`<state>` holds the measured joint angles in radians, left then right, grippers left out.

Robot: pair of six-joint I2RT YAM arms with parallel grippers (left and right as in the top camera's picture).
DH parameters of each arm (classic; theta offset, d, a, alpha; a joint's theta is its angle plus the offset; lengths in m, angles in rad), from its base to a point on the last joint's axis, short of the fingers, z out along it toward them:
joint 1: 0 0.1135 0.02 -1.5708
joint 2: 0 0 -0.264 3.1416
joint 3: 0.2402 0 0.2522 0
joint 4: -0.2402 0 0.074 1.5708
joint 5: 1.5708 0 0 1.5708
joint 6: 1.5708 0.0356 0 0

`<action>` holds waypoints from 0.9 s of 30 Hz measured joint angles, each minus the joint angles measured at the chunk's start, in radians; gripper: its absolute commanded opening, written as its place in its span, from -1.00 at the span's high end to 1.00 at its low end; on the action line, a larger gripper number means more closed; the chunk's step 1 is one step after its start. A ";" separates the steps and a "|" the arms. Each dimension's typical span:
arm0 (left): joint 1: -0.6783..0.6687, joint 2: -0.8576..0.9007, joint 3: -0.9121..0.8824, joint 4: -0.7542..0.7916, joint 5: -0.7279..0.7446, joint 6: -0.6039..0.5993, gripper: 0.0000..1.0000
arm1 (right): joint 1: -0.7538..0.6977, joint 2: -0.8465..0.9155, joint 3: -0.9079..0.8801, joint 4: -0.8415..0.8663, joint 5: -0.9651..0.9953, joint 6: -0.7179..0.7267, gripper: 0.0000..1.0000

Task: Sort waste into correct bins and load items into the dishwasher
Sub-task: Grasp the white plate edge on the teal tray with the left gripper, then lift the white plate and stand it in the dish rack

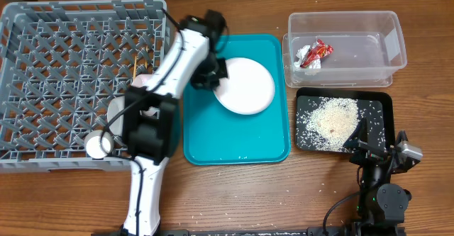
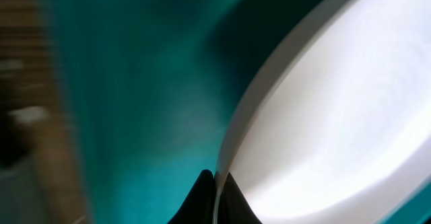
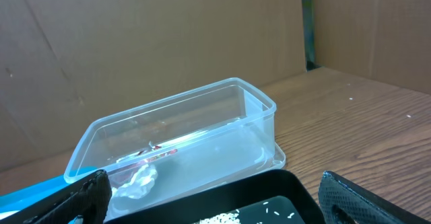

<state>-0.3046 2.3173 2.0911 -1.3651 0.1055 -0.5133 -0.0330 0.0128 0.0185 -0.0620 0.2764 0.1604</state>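
White plate [image 1: 247, 86] lies on the teal tray [image 1: 237, 147], toward its far half. The left gripper [image 1: 216, 73] meets the plate at the rim facing the tray's left side. In the left wrist view its jaws are pinched nearly together on that thin rim, one on each side; whether the rim is lifted off the tray I cannot tell. The grey dish rack [image 1: 42, 87] stands just left of the tray, so the plate likely goes leftward, and the left arm is nearer. Right of the tray, the right gripper [image 1: 363, 145] sits by the black tray [image 1: 344, 122], its jaws wide apart and empty.
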 measured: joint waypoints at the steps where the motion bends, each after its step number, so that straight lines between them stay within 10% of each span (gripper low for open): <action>1: 0.022 -0.039 0.016 -0.031 -0.034 0.000 0.92 | 0.000 0.000 0.000 0.000 0.000 0.000 -1.00; 14: 0.167 -0.550 0.104 -0.327 -0.809 0.146 0.92 | 0.000 0.000 0.000 0.000 0.000 0.000 -1.00; 27: 0.463 -0.523 -0.073 -0.146 -1.015 0.185 0.92 | 0.000 0.000 0.000 0.000 0.000 0.000 -1.00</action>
<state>0.1585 1.7939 2.0178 -1.5108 -0.9092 -0.3279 -0.0330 0.0128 0.0185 -0.0620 0.2760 0.1600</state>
